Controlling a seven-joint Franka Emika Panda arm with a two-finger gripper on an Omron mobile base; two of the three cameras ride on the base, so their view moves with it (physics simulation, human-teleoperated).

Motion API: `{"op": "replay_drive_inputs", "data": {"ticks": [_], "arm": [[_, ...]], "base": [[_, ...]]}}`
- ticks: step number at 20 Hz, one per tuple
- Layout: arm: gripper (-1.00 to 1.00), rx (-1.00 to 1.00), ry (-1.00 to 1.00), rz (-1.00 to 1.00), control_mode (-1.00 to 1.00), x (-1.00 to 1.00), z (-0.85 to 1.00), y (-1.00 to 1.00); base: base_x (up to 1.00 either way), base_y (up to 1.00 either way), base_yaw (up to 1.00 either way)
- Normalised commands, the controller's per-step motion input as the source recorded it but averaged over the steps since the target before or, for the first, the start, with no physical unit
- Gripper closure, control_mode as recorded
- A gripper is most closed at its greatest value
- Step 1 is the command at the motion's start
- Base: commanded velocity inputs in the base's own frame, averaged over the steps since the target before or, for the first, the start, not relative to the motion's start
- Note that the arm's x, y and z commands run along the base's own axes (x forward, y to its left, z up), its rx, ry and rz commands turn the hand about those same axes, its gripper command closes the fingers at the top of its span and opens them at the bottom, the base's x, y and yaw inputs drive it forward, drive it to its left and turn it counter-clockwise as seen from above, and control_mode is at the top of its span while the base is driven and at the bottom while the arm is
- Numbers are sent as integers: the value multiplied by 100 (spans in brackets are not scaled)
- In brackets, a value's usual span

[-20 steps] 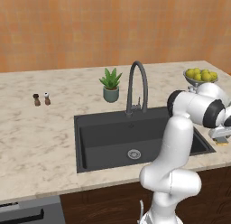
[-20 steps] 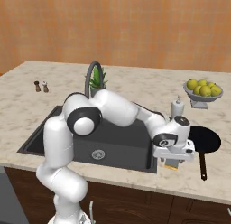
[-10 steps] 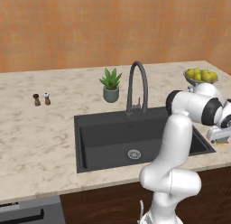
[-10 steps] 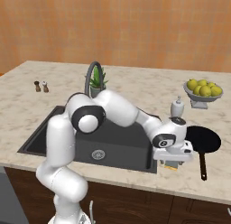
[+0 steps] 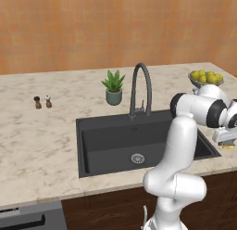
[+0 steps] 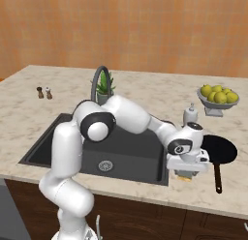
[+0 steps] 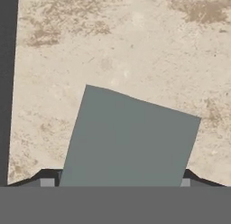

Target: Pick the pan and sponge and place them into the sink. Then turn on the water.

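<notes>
Closing on the sponge (image 7: 128, 139) needs care: it lies flat on the table's front edge between sink (image 6: 63, 132) and pan (image 6: 220, 149); jaws stand wide astride it, so squeeze squarely, then lift.

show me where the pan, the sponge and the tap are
pan (image 6: 219, 149), right base view, on the middle of its black round dish
sponge (image 7: 128, 139), hand view, on the middle of its flat grey top
tap (image 5: 140, 70), left base view, on the top of its dark arch
</notes>
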Motion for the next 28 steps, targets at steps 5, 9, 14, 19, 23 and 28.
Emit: {"op": "replay_drive_inputs", "data": {"ticks": [5, 9, 14, 19, 23, 28], "arm": [[100, 0, -9, 0, -100, 0, 58, 0], [100, 0, -5, 0, -100, 0, 82, 0], [100, 0, -1, 0, -100, 40, 57, 0], [100, 5, -6, 0, -100, 53, 14, -2], [100, 7, -7, 0, -100, 38, 2, -27], [100, 2, -13, 0, -100, 29, 0, -46]], "base": [[0, 0, 0], [0, 0, 0], [0, 0, 0], [0, 0, 0], [0, 0, 0], [0, 0, 0]]}}
